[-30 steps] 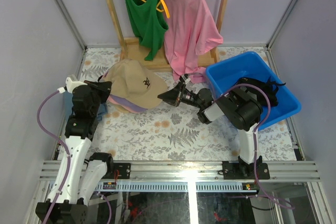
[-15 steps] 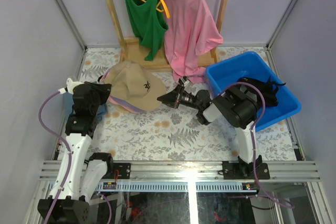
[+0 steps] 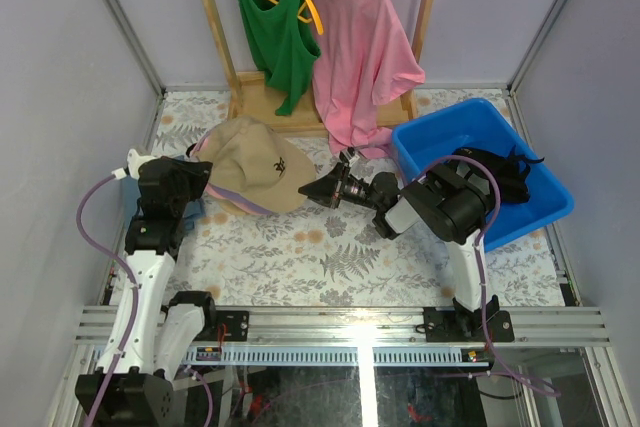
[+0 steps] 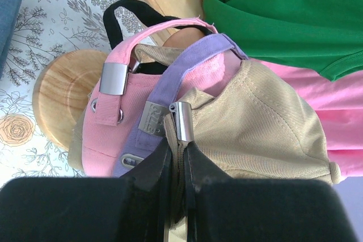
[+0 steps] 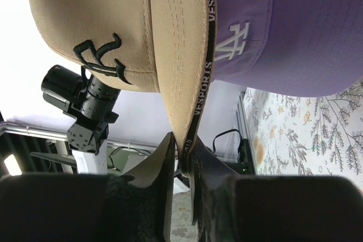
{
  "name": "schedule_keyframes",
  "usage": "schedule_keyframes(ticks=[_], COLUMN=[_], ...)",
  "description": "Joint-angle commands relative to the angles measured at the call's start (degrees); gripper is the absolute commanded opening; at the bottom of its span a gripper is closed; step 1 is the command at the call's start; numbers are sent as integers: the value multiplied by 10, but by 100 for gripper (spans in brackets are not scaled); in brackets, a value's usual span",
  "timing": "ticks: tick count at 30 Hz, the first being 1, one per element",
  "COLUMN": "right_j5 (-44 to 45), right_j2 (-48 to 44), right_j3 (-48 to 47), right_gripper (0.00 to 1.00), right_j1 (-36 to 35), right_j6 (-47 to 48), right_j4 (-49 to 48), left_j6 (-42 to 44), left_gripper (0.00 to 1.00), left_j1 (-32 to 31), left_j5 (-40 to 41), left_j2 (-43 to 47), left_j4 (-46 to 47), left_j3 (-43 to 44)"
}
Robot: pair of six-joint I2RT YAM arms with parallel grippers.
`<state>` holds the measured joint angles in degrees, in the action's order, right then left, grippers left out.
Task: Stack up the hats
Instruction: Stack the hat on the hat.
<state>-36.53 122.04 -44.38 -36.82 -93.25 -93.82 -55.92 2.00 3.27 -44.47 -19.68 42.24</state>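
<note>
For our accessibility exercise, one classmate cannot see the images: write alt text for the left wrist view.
The left end effector pinches the back of a tan cap, stacked over a lavender cap and a pink cap on a wooden stand; a green top fills the upper right.

lavender cap (image 4: 187, 66) mostly under tan cap (image 4: 266, 123), wooden stand (image 4: 54, 100) largely covered

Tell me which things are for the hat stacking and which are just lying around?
For the job:
tan cap
lavender cap
pink cap
wooden stand

Just lying about:
green tank top
pink T-shirt
blue bin
</note>
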Motion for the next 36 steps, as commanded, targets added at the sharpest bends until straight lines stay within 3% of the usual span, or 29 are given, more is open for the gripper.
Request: schedule_keyframes(ticks=[1,7,24,36], right_j5=[29,35,38,40], right_j2=[25,27,-16,-79], right_j3=[13,17,45,54], right_gripper=[19,29,31,45], right_j1=[16,16,15,1], right_j6=[31,35,37,62], right_j4=[-22,-20,-32,-6], left_j6=[5,4,-9,-3], left_gripper=[0,0,0,1], left_j1=[30,34,37,40], left_j5=[57,57,29,20], left_j2=[1,5,14,10], left_j4=[29,26,36,39], left_j3=[-7,-11,-28,-26])
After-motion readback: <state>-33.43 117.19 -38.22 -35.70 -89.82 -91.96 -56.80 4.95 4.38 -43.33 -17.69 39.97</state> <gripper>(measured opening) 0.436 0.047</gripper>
